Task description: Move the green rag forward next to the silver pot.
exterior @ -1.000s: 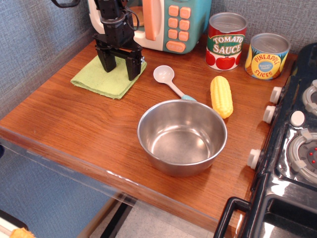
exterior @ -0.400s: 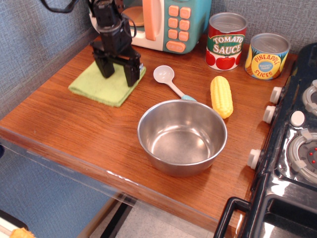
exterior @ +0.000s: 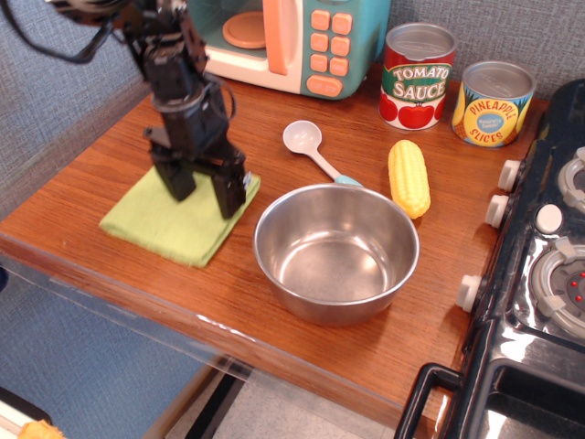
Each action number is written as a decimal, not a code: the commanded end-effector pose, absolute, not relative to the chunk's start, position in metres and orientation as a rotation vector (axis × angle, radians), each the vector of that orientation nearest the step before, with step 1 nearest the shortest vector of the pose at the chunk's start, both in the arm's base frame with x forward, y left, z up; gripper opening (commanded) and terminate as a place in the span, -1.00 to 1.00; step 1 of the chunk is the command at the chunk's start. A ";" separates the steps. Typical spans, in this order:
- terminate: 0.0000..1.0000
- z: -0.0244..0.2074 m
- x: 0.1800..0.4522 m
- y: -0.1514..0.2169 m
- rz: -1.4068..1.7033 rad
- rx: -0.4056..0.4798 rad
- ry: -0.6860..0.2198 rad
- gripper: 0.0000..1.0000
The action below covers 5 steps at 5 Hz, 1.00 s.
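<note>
A: What had shifted since a second before?

B: The green rag (exterior: 174,218) had slid from up by the toy microwave (exterior: 292,41) toward the front edge of the wooden counter (exterior: 110,165). It lay flat just left of the silver pot (exterior: 335,250), close beside it but apparently not touching. The gripper (exterior: 203,190) had come along with it.

A: And the fingers?

B: Spread apart, both tips pressed down on the cloth's right half. They were pinning it, not pinching it.

A: How would that cloth handle?

B: Light, soft and limp, I'd judge. It would bunch or unfold if dragged by one corner. Pressing down near the middle or pinching a folded edge looked safest. The wood seemed smooth enough to let it slide.

A: Anything readable?

B: The red can (exterior: 418,75) said "TOMATO SAUCE". The yellow can (exterior: 493,102) said "PINEAPPLE SLICES". The microwave's buttons carried no lettering I could make out.
</note>
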<state>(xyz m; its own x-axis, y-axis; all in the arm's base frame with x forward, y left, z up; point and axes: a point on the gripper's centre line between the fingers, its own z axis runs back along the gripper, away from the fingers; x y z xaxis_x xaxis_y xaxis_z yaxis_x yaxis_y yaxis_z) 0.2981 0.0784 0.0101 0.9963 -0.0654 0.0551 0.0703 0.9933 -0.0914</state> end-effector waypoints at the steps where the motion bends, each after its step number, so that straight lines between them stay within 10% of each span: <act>1: -1.00 0.021 0.274 0.073 -0.071 -0.090 -0.057 1.00; 5: -1.00 0.080 0.289 0.056 -0.110 0.036 -0.082 1.00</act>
<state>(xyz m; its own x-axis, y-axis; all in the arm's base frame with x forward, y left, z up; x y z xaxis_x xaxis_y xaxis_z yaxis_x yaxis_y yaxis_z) 0.2844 0.0564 0.0648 0.9937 -0.1067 0.0345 0.1059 0.9941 0.0238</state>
